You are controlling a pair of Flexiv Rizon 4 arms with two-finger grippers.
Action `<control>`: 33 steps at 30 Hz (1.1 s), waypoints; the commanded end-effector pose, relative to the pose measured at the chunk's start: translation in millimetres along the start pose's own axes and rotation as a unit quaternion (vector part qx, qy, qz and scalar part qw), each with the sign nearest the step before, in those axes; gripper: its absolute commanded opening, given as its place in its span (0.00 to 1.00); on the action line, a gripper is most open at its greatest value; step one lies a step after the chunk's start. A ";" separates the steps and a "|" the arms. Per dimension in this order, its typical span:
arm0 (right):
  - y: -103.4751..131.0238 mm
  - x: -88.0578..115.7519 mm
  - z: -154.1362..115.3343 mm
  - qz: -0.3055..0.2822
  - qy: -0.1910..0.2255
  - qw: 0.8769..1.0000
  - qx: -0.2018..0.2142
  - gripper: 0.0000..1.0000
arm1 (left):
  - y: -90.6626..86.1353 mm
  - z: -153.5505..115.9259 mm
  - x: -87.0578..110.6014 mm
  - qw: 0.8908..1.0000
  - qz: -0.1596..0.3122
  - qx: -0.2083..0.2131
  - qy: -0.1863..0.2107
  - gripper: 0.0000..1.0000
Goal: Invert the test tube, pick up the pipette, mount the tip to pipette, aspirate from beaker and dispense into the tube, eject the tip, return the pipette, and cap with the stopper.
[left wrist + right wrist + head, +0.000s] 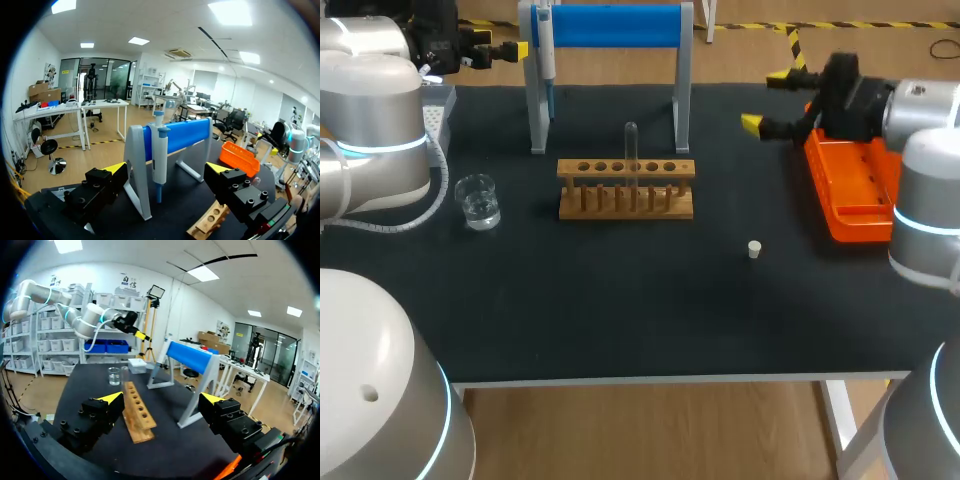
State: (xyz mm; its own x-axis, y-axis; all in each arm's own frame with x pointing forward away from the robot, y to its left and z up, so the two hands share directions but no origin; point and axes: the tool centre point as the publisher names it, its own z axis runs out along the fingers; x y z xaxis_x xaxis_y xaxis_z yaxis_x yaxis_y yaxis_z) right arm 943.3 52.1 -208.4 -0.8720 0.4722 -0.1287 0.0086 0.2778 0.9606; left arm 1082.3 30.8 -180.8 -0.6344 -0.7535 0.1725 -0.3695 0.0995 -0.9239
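A clear test tube [631, 150] stands upright in the wooden rack [625, 188] at mid-table. The pipette [546, 50] hangs on the blue-barred stand [610, 25] behind it. A beaker [478, 200] of clear liquid sits left of the rack, and a small white stopper [754, 249] lies to its right. The orange bin is at the right edge. My left gripper [166, 170] is open, off the table's back left, facing the pipette [160, 160]. My right gripper [161, 399] is open above the bin, facing the rack [137, 410].
The stand's grey legs [682, 95] rise just behind the rack. A grey box [438, 105] sits at the table's back left corner. Dark bare tabletop [620, 300] spreads in front of the rack to the front edge.
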 end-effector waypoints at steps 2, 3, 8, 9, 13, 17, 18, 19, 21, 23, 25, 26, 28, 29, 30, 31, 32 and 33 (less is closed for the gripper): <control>-19.6 36.2 -3.7 0.000 0.025 0.999 -0.046 1.00 | 0.0 0.5 -0.4 1.000 0.000 0.001 0.000 1.00; -23.0 40.4 -1.5 0.005 0.030 0.998 -0.050 1.00 | 0.0 0.5 -0.4 1.000 0.000 0.001 0.000 1.00; -40.2 59.9 9.9 0.000 0.047 0.998 -0.051 1.00 | 0.0 0.5 -0.4 1.000 0.000 0.001 0.000 1.00; -43.3 63.1 12.2 0.001 0.049 0.998 -0.047 1.00 | 0.0 0.5 -0.4 1.000 0.000 0.001 0.000 1.00; -52.8 76.2 19.7 -0.019 0.067 0.997 -0.035 1.00 | 0.0 0.5 -0.4 1.000 0.000 0.001 0.000 1.00; -55.9 80.1 22.1 -0.025 0.073 0.997 -0.028 1.00 | 0.0 0.5 -0.4 1.000 0.000 0.001 0.000 1.00; -55.9 80.1 22.1 -0.025 0.073 0.997 -0.028 1.00 | 0.0 0.5 -0.4 1.000 0.000 0.001 0.000 1.00; -55.9 80.1 22.1 -0.025 0.073 0.997 -0.028 1.00 | 0.0 0.5 -0.4 1.000 0.000 0.001 0.000 1.00; -55.9 80.1 22.1 -0.025 0.073 0.997 -0.028 1.00 | 0.0 0.5 -0.4 1.000 0.000 0.001 0.000 1.00; -55.9 80.1 22.1 -0.025 0.073 0.997 -0.028 1.00 | 0.0 0.5 -0.4 1.000 0.000 0.001 0.000 1.00; -55.9 80.1 22.1 -0.025 0.073 0.997 -0.028 1.00 | 0.0 0.5 -0.4 1.000 0.000 0.001 0.000 1.00; -55.9 80.1 22.1 -0.025 0.073 0.997 -0.028 1.00 | 0.0 0.5 -0.4 1.000 0.000 0.001 0.000 1.00; -55.9 80.1 22.1 -0.025 0.073 0.997 -0.028 1.00 | 0.0 0.5 -0.4 1.000 0.000 0.001 0.000 1.00; -55.9 80.1 22.1 -0.025 0.073 0.997 -0.028 1.00 | 0.0 0.5 -0.4 1.000 0.000 0.001 0.000 1.00; -55.9 80.1 22.1 -0.025 0.073 0.997 -0.028 1.00 | 0.0 0.5 -0.4 1.000 0.000 0.001 0.000 1.00; -55.9 80.1 22.1 -0.025 0.073 0.997 -0.028 1.00 | 2.6 -4.7 8.9 1.000 0.008 0.001 0.001 1.00; -55.9 80.1 22.1 -0.025 0.073 0.997 -0.028 1.00 | 5.7 -10.0 18.8 1.000 0.017 0.000 0.003 1.00; -55.9 80.1 22.1 -0.025 0.073 0.997 -0.028 1.00 | 8.9 -15.6 28.6 1.000 0.024 0.004 0.004 1.00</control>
State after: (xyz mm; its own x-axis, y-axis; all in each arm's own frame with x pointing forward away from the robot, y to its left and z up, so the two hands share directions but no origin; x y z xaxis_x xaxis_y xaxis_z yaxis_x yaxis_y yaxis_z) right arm 884.3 93.2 -277.8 -0.9329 0.3306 -0.1432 -0.0606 0.2477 0.9669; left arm 1076.5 22.4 -180.1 -0.6620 -0.7359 0.1418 -0.3462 0.1325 -0.9287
